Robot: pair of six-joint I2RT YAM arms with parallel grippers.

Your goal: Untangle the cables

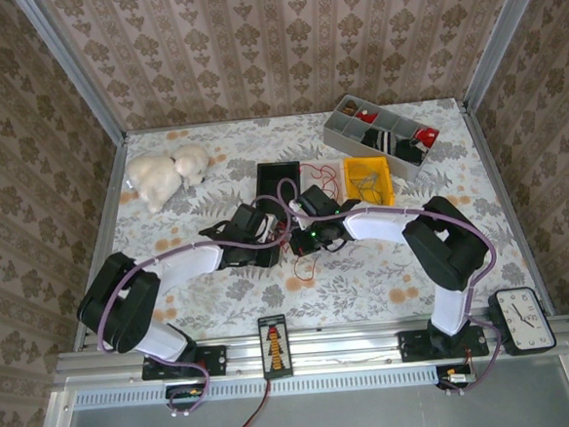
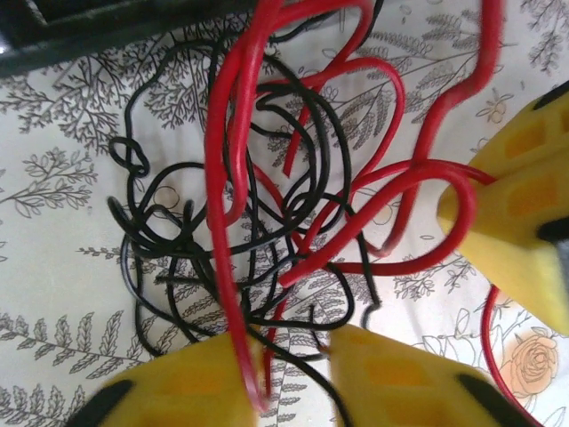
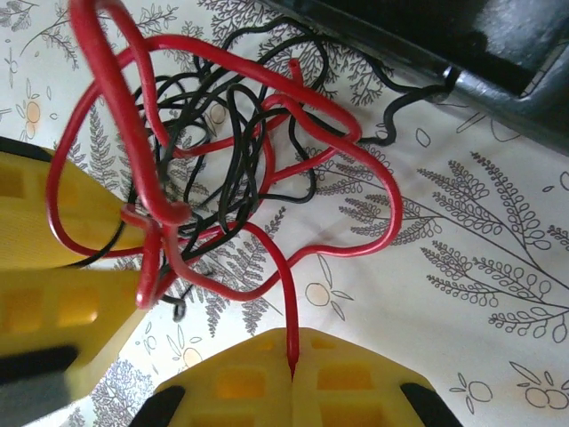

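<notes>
The right gripper (image 3: 292, 345): jaws pressed together, a red strand of the cables (image 3: 160, 213) running straight down into the seam between them. Clamped.

The left gripper (image 2: 296, 360): jaws narrow, with a slit of table showing between them. One red strand lies along the inner face of one jaw, and thin black strands cross the slit. Pinched or loose: cannot tell.

Cables: one tangle of red and black on the table (image 1: 367, 276), between the two grippers and just on the near side of the black tray (image 1: 280, 180). The knot is roughly round, with no clear long axis. Black strands bunch in the core; red loops swing wider around them. In the left wrist view, one red strand runs from the left gripper up across the knot to the top edge. A second red loop ends at the right gripper's tip, drawn out sideways from the knot.

Arms: both elbows out to the sides, forearms folded inward. The wrists meet at table centre with the tips close together, angled down toward the tray side.
</notes>
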